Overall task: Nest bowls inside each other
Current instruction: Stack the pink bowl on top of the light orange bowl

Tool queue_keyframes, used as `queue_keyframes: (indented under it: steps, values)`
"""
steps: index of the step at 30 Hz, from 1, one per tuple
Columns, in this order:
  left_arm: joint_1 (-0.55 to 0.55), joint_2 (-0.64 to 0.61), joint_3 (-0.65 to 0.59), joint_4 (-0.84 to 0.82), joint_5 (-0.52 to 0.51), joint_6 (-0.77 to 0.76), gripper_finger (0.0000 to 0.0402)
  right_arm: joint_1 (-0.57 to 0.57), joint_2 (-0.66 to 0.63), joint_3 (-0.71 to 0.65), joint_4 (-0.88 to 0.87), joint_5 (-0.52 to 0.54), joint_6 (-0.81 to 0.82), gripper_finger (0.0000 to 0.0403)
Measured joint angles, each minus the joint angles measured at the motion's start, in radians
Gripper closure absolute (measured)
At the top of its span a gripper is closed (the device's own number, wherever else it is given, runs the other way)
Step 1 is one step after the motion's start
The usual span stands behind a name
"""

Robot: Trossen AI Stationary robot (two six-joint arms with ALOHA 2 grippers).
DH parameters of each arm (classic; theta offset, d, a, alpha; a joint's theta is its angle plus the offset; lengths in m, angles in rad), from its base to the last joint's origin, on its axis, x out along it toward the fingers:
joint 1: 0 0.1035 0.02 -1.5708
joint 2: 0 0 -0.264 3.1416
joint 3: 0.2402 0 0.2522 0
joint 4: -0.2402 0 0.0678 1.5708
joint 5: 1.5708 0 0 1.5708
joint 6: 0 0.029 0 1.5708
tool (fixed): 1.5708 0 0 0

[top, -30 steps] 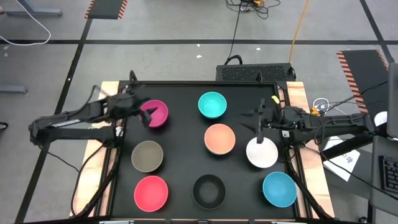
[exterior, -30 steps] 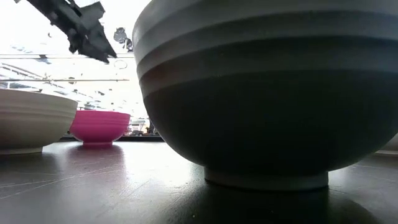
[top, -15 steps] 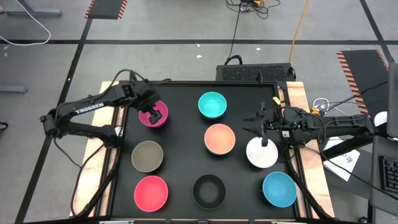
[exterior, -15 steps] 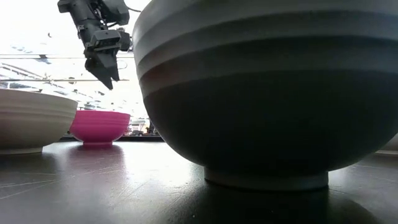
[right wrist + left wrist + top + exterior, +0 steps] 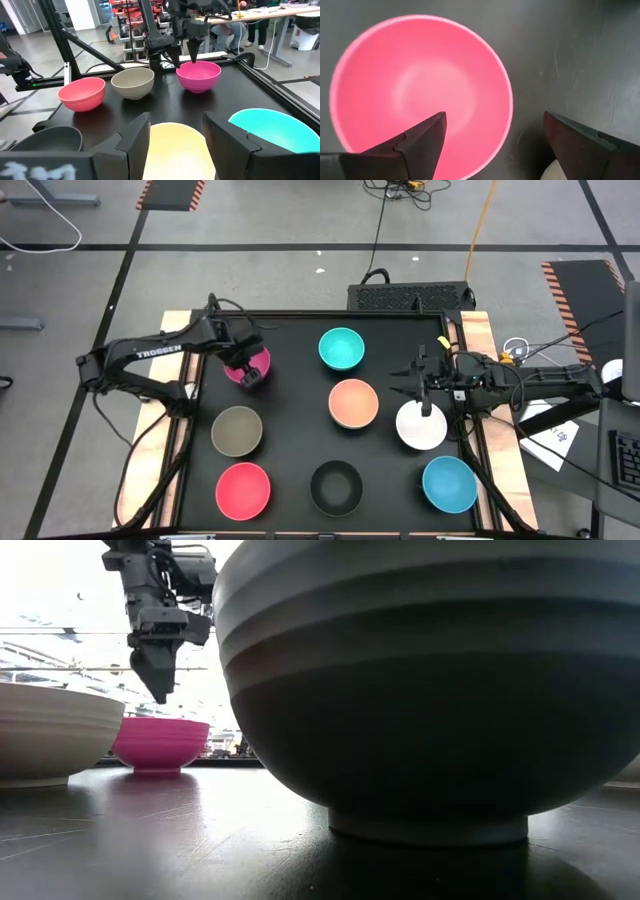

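Observation:
The bowls stand apart on the black table, each on its foot. My left gripper (image 5: pixel 249 370) hangs open over the magenta bowl (image 5: pixel 250 360), pointing down. In the left wrist view one finger (image 5: pixel 415 145) is over the bowl's hollow (image 5: pixel 420 90) and the other (image 5: pixel 580 145) is outside its rim. In the low view its tip (image 5: pixel 157 690) is clear above the bowl (image 5: pixel 160 743). My right gripper (image 5: pixel 424 392) waits open over the far edge of the white bowl (image 5: pixel 421 428). No dark green bowl shows.
Turquoise (image 5: pixel 341 348), salmon-orange (image 5: pixel 353 403), olive-grey (image 5: pixel 237 430), pink-red (image 5: pixel 243 488), black (image 5: pixel 335 486) and blue (image 5: pixel 448 484) bowls fill the table in rows. The black bowl (image 5: pixel 430 690) blocks most of the low view. Raised rails edge the table's left (image 5: pixel 185 440) and right.
My left gripper has swung from the magenta bowl's left side to right over it, turned from a slant to point straight down, and come down a little toward the bowl. No bowl has moved.

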Motion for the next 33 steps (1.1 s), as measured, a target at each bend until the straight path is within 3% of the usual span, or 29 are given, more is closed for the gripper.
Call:
queue_keyframes:
  steps: [11, 20, 24, 29, 33]
  values:
    - [-0.026, 0.144, -0.003, 0.106, -0.004, 0.006, 0.0064, 0.009, 0.0, 0.0, -0.022, 0.0, 0.004, 0.0227]
    - [-0.007, 0.253, -0.004, 0.164, -0.104, 0.028, 0.0081, 0.043, 0.0, 0.0, -0.045, 0.0, 0.026, 0.0227]
    - [-0.007, 0.265, -0.004, 0.169, -0.087, 0.073, 0.0173, 0.057, 0.0, 0.0, -0.045, 0.0, 0.026, 0.0227]
    - [-0.007, 0.266, -0.004, 0.175, -0.092, 0.118, 0.0366, 0.061, 0.0, 0.0, -0.042, 0.0, 0.025, 0.0227]
    - [-0.023, 0.265, -0.001, 0.194, -0.138, 0.171, 0.0391, 0.061, 0.0, 0.0, -0.041, 0.0, 0.021, 0.0227]
